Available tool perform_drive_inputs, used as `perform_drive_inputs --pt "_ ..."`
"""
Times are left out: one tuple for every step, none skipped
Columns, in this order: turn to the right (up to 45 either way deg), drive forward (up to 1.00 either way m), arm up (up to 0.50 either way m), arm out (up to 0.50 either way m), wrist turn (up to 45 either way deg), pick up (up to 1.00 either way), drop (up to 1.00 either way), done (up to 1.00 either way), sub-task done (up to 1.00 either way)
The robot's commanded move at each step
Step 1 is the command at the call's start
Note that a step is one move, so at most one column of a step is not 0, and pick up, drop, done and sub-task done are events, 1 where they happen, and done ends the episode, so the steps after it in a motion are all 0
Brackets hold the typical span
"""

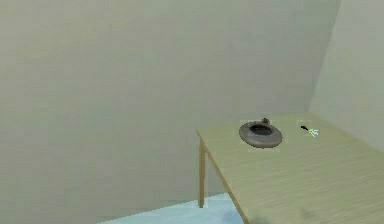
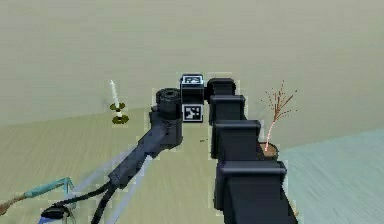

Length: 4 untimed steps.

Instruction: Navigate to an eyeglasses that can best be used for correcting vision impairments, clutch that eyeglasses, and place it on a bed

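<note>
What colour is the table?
The table is a light tan wood, seen best in the forward view.

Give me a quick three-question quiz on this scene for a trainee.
1. True or false: the grey round dish sits on the wooden table.
2. In the arm side view, what stands right of the arm? A) lamp B) potted twiggy plant C) book
3. Fill in: in that view, the white candle stands to the arm's ___.
Key: 1 true; 2 B; 3 left.
</note>
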Motion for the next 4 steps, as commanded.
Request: perform_drive_inputs --pt "0.0 0.0 0.0 -0.18 0.0 0.0 0.0 0.0 0.0" --pt "-45.0 0.0 0.0 0.0 0.0 0.0 0.0 0.0 0.0" --pt "-45.0 0.0 0.0 0.0 0.0 0.0 0.0 0.0 0.0" --pt "-15.0 0.0 0.0 0.0 0.0 0.0 0.0 0.0 0.0"
